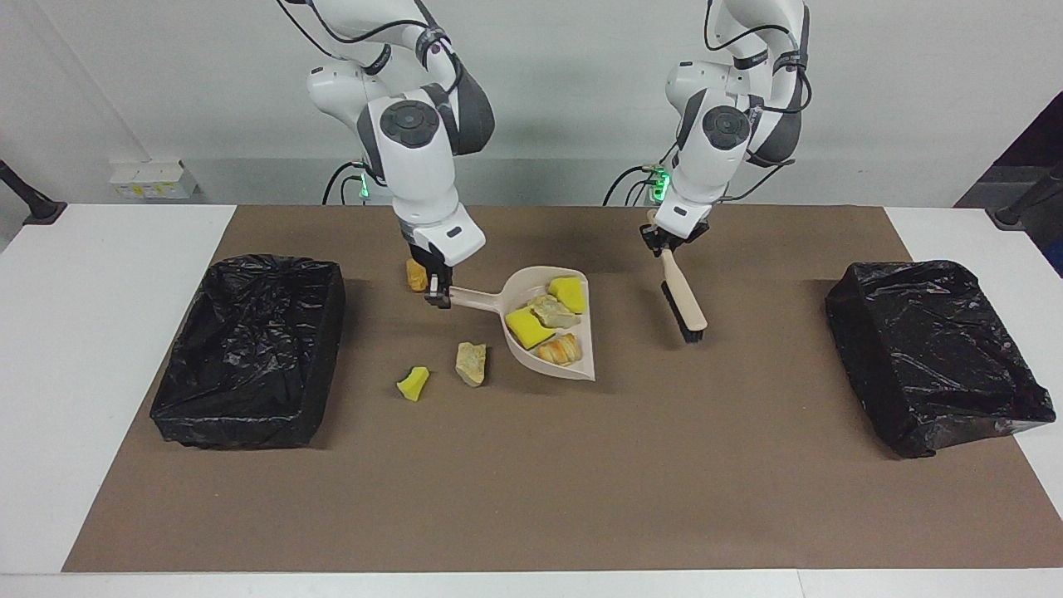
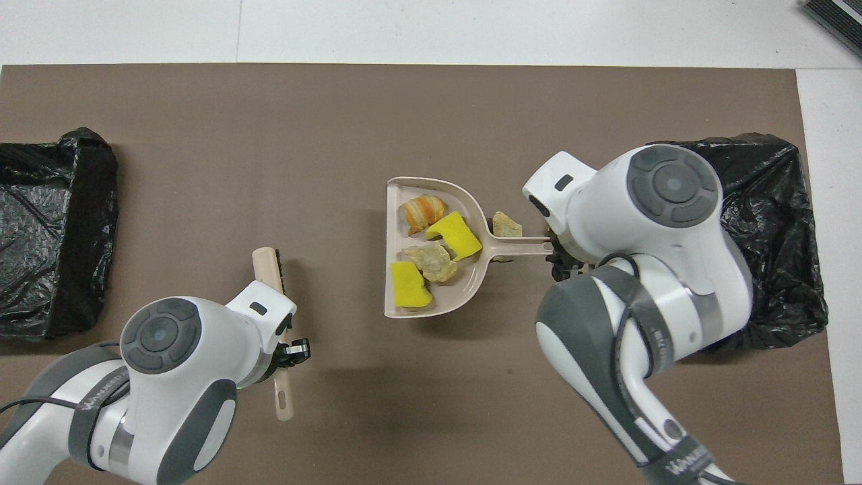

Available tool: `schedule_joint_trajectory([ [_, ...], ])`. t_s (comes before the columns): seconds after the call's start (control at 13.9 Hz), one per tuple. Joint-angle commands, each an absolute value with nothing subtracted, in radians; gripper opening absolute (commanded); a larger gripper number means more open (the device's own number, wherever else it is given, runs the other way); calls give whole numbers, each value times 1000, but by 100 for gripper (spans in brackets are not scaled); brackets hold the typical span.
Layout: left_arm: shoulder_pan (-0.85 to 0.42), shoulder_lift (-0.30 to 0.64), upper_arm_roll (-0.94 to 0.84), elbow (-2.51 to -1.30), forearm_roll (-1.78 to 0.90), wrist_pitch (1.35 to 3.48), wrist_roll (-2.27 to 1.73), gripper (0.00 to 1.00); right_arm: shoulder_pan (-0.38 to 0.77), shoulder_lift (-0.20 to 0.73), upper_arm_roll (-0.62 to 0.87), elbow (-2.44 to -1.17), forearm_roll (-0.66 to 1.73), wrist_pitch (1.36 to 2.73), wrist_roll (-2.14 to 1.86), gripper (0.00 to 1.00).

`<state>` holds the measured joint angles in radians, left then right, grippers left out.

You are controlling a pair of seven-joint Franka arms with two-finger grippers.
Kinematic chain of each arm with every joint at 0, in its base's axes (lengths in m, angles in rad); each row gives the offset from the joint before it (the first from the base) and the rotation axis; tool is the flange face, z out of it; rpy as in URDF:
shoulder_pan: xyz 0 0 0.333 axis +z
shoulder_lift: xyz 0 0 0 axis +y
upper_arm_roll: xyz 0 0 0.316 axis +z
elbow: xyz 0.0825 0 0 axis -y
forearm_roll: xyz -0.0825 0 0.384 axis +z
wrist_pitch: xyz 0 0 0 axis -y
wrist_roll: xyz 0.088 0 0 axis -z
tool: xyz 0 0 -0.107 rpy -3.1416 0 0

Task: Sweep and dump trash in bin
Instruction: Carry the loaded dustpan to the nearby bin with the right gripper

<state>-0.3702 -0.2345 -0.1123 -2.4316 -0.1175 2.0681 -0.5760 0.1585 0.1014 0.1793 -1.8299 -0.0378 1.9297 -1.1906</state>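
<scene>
The right claw (image 1: 438, 292) is pinching the thin handle of a beige plastic dustpan (image 1: 531, 292) and holding it raised above the brown mat (image 1: 581, 465), left of the frame's centre in the facing view. Four scraps of trash are lying in the smooth, scoop-shaped pan: two yellow sponge wedges (image 1: 529, 327), a pale rocky lump (image 1: 553, 311) and a striped, bread-like piece (image 1: 560, 350). Three more are resting on the mat: an orange-brown piece (image 1: 414, 275) by the claw, another lump (image 1: 470, 364) and a yellow wedge (image 1: 413, 384) lower down. The right arm is bending steeply down from the upper left. The left claw (image 1: 666, 242), upper right of centre, is pressed together on a beige brush (image 1: 684, 296), slanting bristles-down. Crinkled black-lined bins (image 1: 249, 349) are sitting at both ends of the bench (image 1: 100, 291).
</scene>
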Motion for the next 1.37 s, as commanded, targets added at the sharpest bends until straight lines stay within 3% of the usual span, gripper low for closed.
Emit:
schedule_joint_trajectory([
  [0.0,-483,-268,-130,-2450,-97,2075,-705,0,40,77,187,-1764,9,1830,-1348,0],
  [0.36,-681,-273,-130,-2523,-106,2184,-848,0,-126,69,183,-1672,12,1750,-1454,0],
  [0.65,-733,-272,-130,-2589,-195,2276,-848,0,-271,74,183,-1658,-9,1753,-1575,0],
  [0.86,-723,-259,-129,-2583,-256,2279,-828,0,-310,69,173,-1669,-108,1767,-1618,0],
  [1.01,-674,-242,-126,-2566,-261,2263,-714,41,-316,69,175,-1674,-237,1801,-1611,0],
  [1.08,-640,-233,-126,-2559,-262,2250,-660,66,-327,69,173,-1678,-268,1825,-1611,0],
  [1.29,-565,-204,-121,-2475,-261,2186,-631,86,-432,64,176,-1689,-279,1873,-1662,0],
])
